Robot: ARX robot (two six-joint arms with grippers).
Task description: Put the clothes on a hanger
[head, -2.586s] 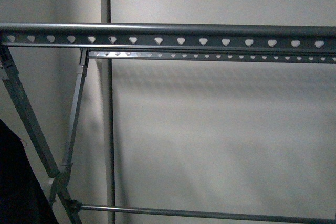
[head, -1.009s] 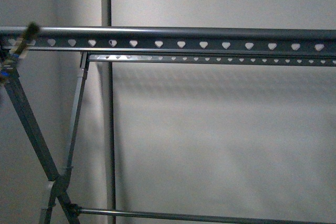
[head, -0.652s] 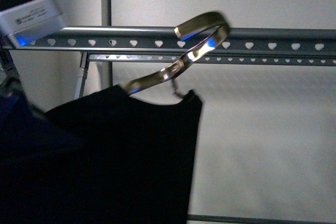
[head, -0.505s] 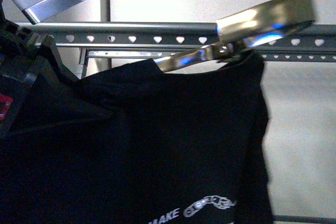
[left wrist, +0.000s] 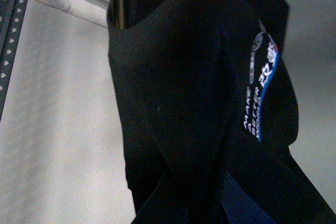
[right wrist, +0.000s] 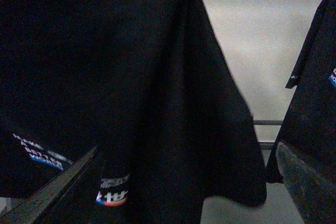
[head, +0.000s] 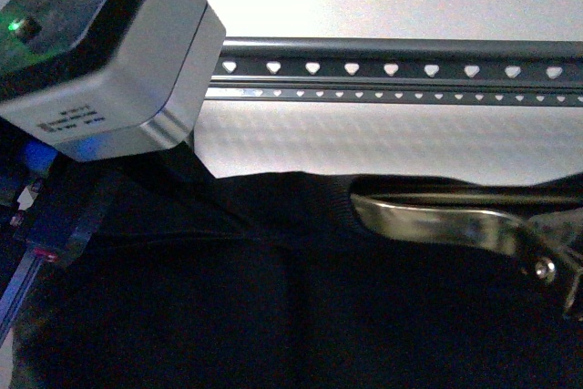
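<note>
The clothes (head: 273,316) are held high, just beneath the hanger (head: 392,68) rail, presumably level for hooking on; left end effector (head: 64,216) sits behind cloth, grip unclear; right end effector (right wrist: 187,148) released, fingers apart

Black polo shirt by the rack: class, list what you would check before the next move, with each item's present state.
1. Rack rail bare ahead: ok.
2. Metal hook over the rail: not ok, it lies below.
3. Black polo shirt top edge at rail height: not ok, lower.
4. Left end effector's hold: cannot tell, cloth hides it.
5. Second black garment out of the way: cannot tell.
</note>
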